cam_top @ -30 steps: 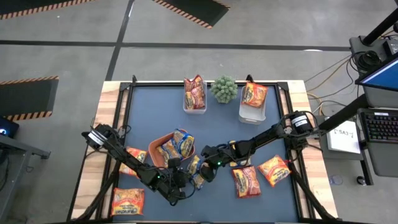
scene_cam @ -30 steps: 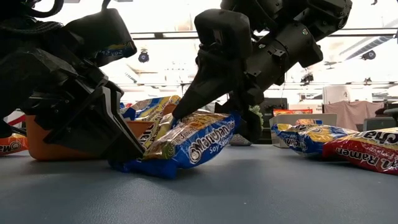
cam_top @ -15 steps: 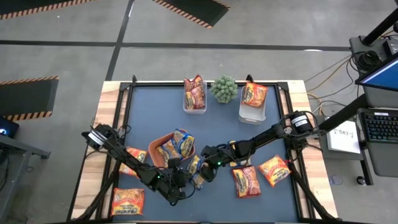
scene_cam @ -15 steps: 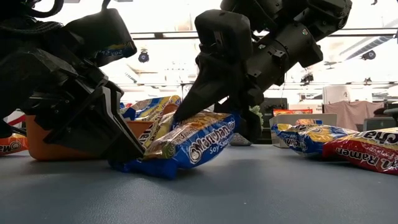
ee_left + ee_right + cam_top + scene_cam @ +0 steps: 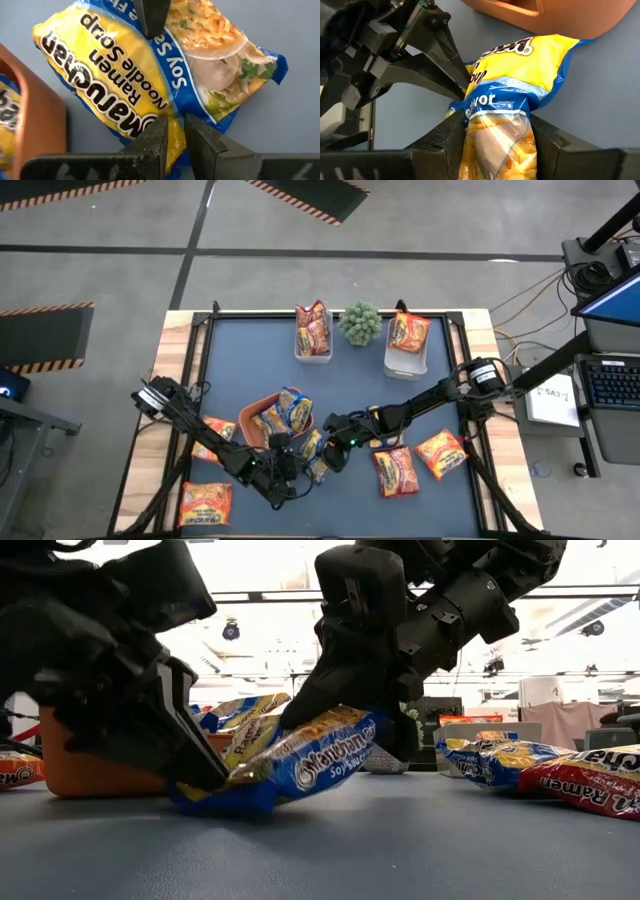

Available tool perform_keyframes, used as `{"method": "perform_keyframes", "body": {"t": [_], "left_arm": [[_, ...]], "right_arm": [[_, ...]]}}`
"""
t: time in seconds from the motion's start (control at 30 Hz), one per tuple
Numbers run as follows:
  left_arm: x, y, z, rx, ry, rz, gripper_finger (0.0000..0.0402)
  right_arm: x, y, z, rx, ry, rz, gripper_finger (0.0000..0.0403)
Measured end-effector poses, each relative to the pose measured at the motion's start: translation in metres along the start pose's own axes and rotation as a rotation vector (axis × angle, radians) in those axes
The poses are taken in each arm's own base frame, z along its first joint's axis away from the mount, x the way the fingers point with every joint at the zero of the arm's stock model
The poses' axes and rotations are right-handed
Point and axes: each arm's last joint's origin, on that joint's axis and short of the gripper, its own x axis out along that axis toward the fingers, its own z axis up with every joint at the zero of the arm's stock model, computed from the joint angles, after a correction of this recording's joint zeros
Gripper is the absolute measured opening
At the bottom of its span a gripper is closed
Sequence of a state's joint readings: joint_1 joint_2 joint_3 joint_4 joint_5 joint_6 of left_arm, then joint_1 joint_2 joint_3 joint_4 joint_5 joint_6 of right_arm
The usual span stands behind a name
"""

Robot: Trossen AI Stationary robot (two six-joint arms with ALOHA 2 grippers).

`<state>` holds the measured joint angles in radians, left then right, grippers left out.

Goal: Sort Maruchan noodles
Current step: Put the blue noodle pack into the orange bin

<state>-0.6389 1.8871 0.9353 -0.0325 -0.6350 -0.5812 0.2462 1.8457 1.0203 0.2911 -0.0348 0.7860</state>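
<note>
Both grippers are clamping one yellow-and-blue soy sauce ramen packet (image 5: 300,760) beside the orange tray (image 5: 252,412). The left gripper (image 5: 172,142) is pinching its edge, and the right gripper (image 5: 497,135) is squeezing its end. One should probably be letting go before the packet is lifted, or the wrapper may tear.

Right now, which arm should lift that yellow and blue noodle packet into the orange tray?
Right. The left gripper pinches the packet on the edge beside the orange tray; the right gripper has just closed on the end farther from it.
</note>
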Motion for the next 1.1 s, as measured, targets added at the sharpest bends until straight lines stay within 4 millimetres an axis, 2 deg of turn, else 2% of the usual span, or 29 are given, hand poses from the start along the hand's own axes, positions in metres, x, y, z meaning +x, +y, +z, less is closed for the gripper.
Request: {"method": "perform_keyframes", "body": {"t": [0.3, 0.47, 0.67, 0.83, 1.1], "left_arm": [[-0.006, 0.001, 0.005, 0.005, -0.014, -0.006, 0.0047], [-0.026, 0.008, 0.022, 0.05, -0.052, -0.02, 0.0047], [-0.048, 0.021, 0.032, 0.124, -0.038, -0.009, 0.0047], [-0.074, 0.033, 0.05, 0.166, -0.109, -0.015, 0.0047], [-0.138, 0.061, 0.078, 0.2, -0.302, -0.058, 0.0047]], "right_arm": [[-0.007, 0.005, 0.005, -0.02, -0.018, 0.017, 0.0154], [-0.012, 0.009, 0.01, -0.029, -0.034, 0.033, 0.0154], [-0.022, 0.016, 0.016, -0.043, -0.06, 0.057, 0.0152], [-0.032, 0.023, 0.023, -0.045, -0.088, 0.084, 0.0152], [-0.038, 0.036, 0.033, -0.043, -0.163, 0.105, 0.0152]]}}
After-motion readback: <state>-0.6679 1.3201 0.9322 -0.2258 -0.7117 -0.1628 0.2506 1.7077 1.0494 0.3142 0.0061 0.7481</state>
